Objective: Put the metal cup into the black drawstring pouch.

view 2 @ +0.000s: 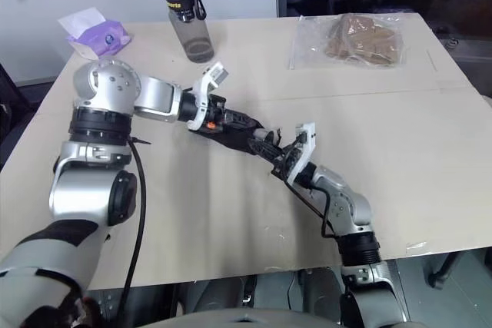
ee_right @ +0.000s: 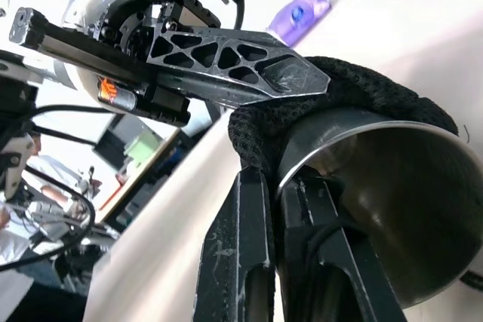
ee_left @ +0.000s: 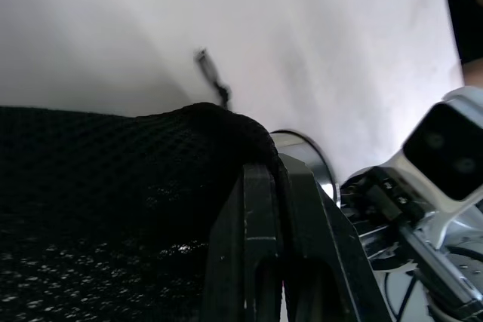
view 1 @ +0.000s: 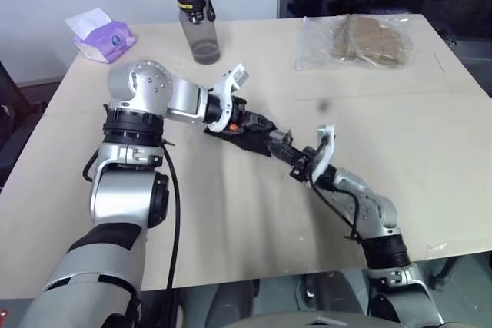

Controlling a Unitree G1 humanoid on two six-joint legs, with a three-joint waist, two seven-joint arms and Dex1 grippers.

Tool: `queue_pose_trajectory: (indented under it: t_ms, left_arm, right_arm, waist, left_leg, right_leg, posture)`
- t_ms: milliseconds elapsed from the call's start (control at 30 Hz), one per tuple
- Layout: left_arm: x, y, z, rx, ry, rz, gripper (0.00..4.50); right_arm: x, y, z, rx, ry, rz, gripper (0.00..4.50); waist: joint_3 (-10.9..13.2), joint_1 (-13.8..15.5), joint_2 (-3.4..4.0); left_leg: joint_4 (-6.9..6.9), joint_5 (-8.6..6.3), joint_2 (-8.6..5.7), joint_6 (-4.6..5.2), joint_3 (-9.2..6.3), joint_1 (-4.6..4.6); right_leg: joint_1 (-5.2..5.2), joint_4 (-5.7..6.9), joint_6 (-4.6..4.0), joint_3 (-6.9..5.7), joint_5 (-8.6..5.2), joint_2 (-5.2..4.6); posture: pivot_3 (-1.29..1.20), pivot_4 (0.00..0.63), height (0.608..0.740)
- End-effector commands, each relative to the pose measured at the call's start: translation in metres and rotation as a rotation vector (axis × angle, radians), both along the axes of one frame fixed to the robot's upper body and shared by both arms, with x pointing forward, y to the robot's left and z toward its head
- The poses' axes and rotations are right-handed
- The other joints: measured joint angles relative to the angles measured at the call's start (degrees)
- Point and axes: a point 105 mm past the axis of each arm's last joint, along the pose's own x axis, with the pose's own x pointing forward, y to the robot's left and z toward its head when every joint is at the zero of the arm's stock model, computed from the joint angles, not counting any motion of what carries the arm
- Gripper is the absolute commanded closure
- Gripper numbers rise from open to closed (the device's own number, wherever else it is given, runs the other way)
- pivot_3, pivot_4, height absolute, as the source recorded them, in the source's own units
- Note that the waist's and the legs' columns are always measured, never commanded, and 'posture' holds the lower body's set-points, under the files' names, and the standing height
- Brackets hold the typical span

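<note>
On the table [view 1: 231, 228], the water bottle [view 1: 197, 21] is standing at the far side, with the tissue pack [view 1: 101, 36] lying to its left and the plastic bag [view 1: 357, 42] lying to its right. Nearer the middle, the black drawstring pouch [view 1: 250, 132] is held up between the left gripper [view 1: 244, 122] and the right gripper [view 1: 300, 160]. The metal cup [ee_right: 385, 209] is sitting partly inside the pouch's mouth.
</note>
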Motion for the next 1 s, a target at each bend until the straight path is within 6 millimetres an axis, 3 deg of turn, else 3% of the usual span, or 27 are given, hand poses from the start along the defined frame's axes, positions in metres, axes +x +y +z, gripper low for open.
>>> queue_pose_trajectory:
  t_ms: [33,467,700,1000]
  left_arm:
    - [-0.002,0.005,0.008,0.018,-0.06,-0.011,4.5]
    - [-0.002,0.03,-0.014,0.138,-0.161,-0.043,4.5]
    - [-0.011,0.019,-0.009,0.104,-0.184,-0.125,4.5]
    - [-0.024,0.002,-0.003,0.041,-0.152,-0.153,4.5]
  right_arm:
    - [-0.002,0.001,0.009,0.031,-0.022,0.013,4.37]
    - [-0.008,0.005,0.002,0.043,0.029,0.059,4.37]
    - [-0.004,0.013,0.002,-0.019,0.006,0.039,4.37]
    - [0.007,0.04,0.008,-0.148,-0.132,-0.014,4.37]
  waist:
    - [0.0,0.04,0.0]
    - [0.0,0.06,0.0]
    - [0.0,0.02,0.0]
    - [0.0,-0.07,0.0]
  left_leg:
    - [0.0,0.0,0.0,0.0,-0.01,0.0]
    - [-0.01,0.0,0.0,0.0,0.02,0.0]
    - [-0.01,0.0,0.0,0.01,0.01,-0.01]
    - [0.01,0.0,0.03,0.01,0.0,0.01]
  right_leg:
    - [0.0,0.0,0.0,-0.01,0.0,0.0]
    - [-0.03,0.0,0.0,0.03,0.0,0.01]
    - [-0.03,0.0,0.0,0.02,0.0,0.02]
    - [-0.03,0.04,0.0,0.03,0.0,0.08]
  posture:
    - [0.0,0.15,0.74]
    - [0.0,0.15,0.74]
    - [0.0,0.15,0.74]
    - [0.0,0.15,0.74]
